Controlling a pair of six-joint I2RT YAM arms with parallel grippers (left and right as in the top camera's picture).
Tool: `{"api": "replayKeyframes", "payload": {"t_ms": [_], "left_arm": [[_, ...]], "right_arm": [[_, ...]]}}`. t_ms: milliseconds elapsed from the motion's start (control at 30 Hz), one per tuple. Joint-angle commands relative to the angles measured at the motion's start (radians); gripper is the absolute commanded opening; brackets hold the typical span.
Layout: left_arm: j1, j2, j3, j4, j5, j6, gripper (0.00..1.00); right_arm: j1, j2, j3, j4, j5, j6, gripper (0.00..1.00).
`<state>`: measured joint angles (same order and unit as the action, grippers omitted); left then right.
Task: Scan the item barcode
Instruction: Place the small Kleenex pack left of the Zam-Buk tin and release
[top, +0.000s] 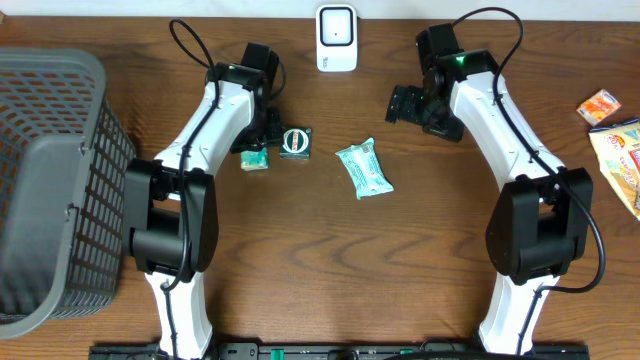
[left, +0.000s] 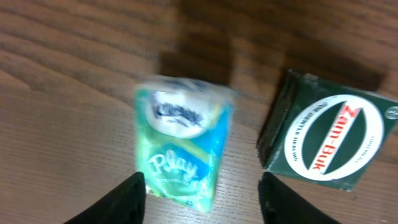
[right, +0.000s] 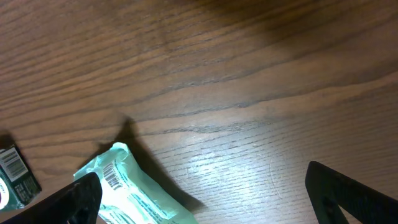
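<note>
One tissue pack (left: 183, 146) sits btwn L gripper's (left: 202, 198) spread jaws.

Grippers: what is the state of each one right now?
Left gripper: open, astride the small tissue pack, not gripping it.
Right gripper: open, holding nothing.

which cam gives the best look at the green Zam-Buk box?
Left wrist. The Zam-Buk box sits large at right, with its top label readable. Overhead shows it small, with the text illegible. Right wrist catches only a dark corner with a barcode at the left edge, likely the same box.
</note>
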<state>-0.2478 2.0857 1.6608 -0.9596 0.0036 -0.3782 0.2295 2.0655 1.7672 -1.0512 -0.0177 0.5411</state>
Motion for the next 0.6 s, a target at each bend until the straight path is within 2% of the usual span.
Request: {"api": "replayKeyframes", "payload": {"t_ms": [0, 267, 367, 400, 433, 467, 567], "left_arm": [[0.002, -0.022, 0.009, -0.015, -0.012, -0.001, 0.73], [0.051, -0.205, 0.057, -0.05, -0.024, 0.003, 0.76], [0.093, -0.291, 0.057, -0.076, -0.067, 0.002, 0.8], [0.108, -0.314, 0.056, -0.089, -0.087, 0.002, 0.85], [0.122, -0.335, 0.056, -0.106, -0.11, 0.003, 0.96], [0.14, -0.354, 0.056, -0.127, -0.13, 0.002, 1.0], [0.187, -0.385, 0.056, -0.179, -0.131, 0.002, 0.98]], "right_arm": [[0.004, -0.012, 0.011, 0.0, 0.015, 0.011, 0.99], [0.004, -0.012, 0.011, 0.0, 0.015, 0.011, 0.99], [0.004, -0.012, 0.011, 0.0, 0.015, 0.011, 0.99], [0.004, -0.012, 0.011, 0.0, 0.015, 0.011, 0.99], [0.004, -0.012, 0.011, 0.0, 0.015, 0.011, 0.99], [0.004, -0.012, 0.011, 0.0, 0.015, 0.011, 0.99], [0.004, -0.012, 0.011, 0.0, 0.015, 0.011, 0.99]]}}
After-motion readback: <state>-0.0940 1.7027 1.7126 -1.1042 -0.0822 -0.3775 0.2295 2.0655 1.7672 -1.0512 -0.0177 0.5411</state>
